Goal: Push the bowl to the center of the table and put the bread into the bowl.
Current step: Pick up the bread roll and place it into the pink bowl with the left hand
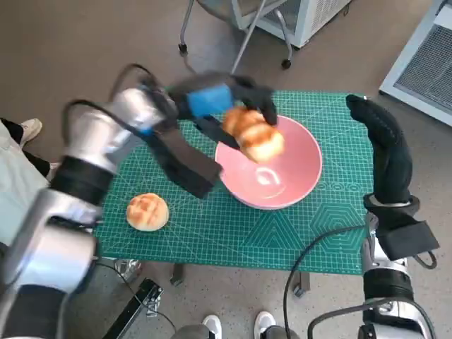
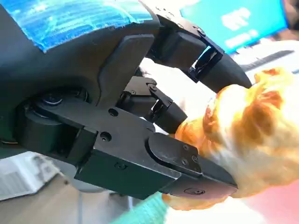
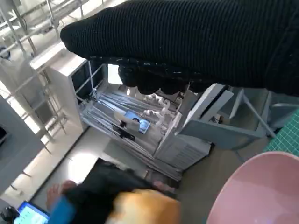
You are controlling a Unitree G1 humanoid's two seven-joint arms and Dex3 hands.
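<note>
A pink bowl (image 1: 289, 183) stands on the green cutting mat (image 1: 233, 233), a little right of the table's middle. My left hand (image 1: 219, 102) holds a golden bread roll (image 1: 253, 134) in the air over the bowl's left rim. In the left wrist view, black fingers (image 2: 187, 163) close around that roll (image 2: 247, 135). A second round roll (image 1: 147, 211) lies on the mat at the front left. My gloved right hand (image 1: 387, 145) stands upright by the table's right edge, beside the bowl and holding nothing. The right wrist view shows the bowl's rim (image 3: 261, 191) and the blurred roll (image 3: 145, 210).
A chair's legs with castors (image 1: 286, 63) stand on the floor beyond the table. A white cabinet (image 1: 424, 63) is at the far right. A person's shoe (image 1: 30, 129) shows at the left, and white shoes (image 1: 212, 325) at the front edge.
</note>
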